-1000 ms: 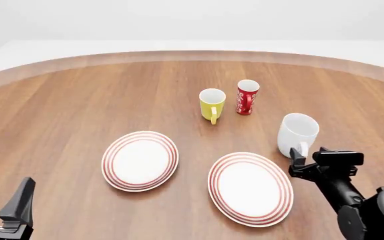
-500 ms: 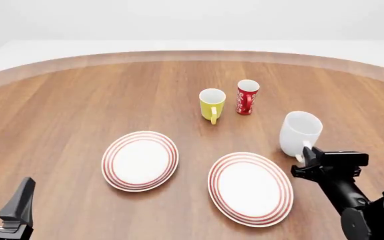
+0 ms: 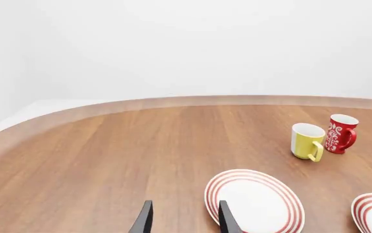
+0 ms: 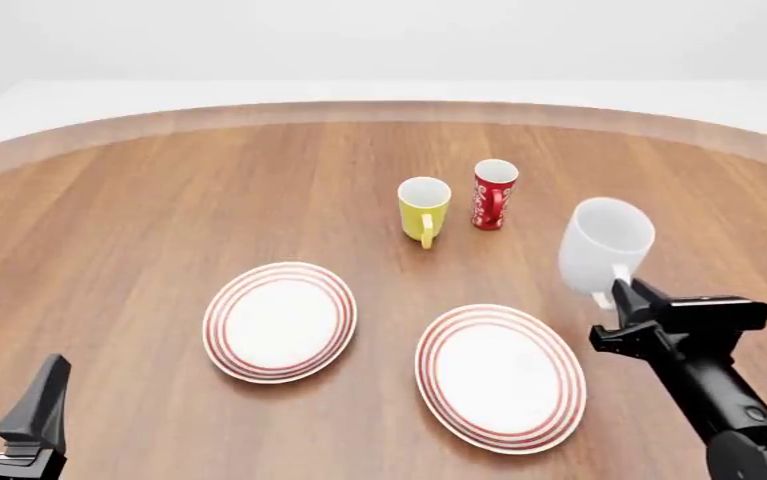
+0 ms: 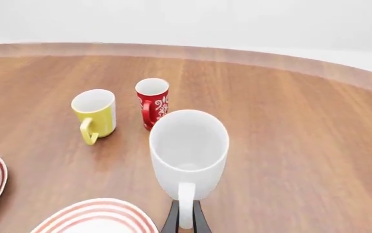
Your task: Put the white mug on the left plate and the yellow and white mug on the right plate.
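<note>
Right gripper (image 4: pixel 619 296) pinches the handle of the white mug (image 4: pixel 603 246), held apparently clear of the table beside the right plate (image 4: pixel 501 375); rigid, glossy, liable to swing. Left gripper (image 3: pixel 182 221) stands apart.

Both arms are black, with a matte finish and no visible markings, cables or screws. The right arm (image 4: pixel 723 400) has a thin, rounded link that ends in a boxy block, and from this block the right tool (image 4: pixel 619 298) carries two short flat fingers. The left tool (image 4: pixel 7 400) shows dark, wedge-shaped fingers (image 3: pixel 227 219) which narrow to pointed tips.
</note>
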You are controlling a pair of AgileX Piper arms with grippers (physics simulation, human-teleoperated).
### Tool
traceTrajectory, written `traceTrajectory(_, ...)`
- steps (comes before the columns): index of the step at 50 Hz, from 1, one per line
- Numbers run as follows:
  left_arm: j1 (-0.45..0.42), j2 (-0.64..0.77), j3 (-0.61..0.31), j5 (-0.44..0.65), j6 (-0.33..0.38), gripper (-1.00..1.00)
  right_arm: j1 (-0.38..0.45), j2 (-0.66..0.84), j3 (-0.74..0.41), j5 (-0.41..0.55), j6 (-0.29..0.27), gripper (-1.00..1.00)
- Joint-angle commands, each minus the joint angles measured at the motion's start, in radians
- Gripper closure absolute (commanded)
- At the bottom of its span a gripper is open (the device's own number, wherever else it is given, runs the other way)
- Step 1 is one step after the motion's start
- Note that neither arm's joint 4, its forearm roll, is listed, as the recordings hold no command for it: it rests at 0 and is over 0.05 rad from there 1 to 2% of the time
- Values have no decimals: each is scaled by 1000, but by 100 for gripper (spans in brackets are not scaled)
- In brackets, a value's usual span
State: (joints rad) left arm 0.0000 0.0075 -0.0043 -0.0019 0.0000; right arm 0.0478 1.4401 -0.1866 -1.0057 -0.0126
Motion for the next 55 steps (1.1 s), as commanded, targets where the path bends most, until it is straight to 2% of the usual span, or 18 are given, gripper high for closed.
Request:
traceTrajectory(1,0,0,0,0,0,-100,38,-129,11,74,4,100)
traceTrajectory(5,0,0,0,0,0,-100,38,-139,11,82,3,100)
traceTrajectory(10,0,0,0,0,0,-100,83,-212,12,138,-6,100)
traceTrajectory(14,0,0,0,0,0,-100,83,-214,12,140,-6,100)
traceTrajectory(25,0,0,0,0,0,-100,154,-295,-19,228,9,100)
traceTrajectory(30,0,0,0,0,0,-100,177,-314,-29,251,-4,100)
traceTrajectory(44,0,0,0,0,0,-100,237,-254,-92,258,-42,100)
traceTrajectory(55,0,0,0,0,0,-100,297,-186,-152,254,-46,100)
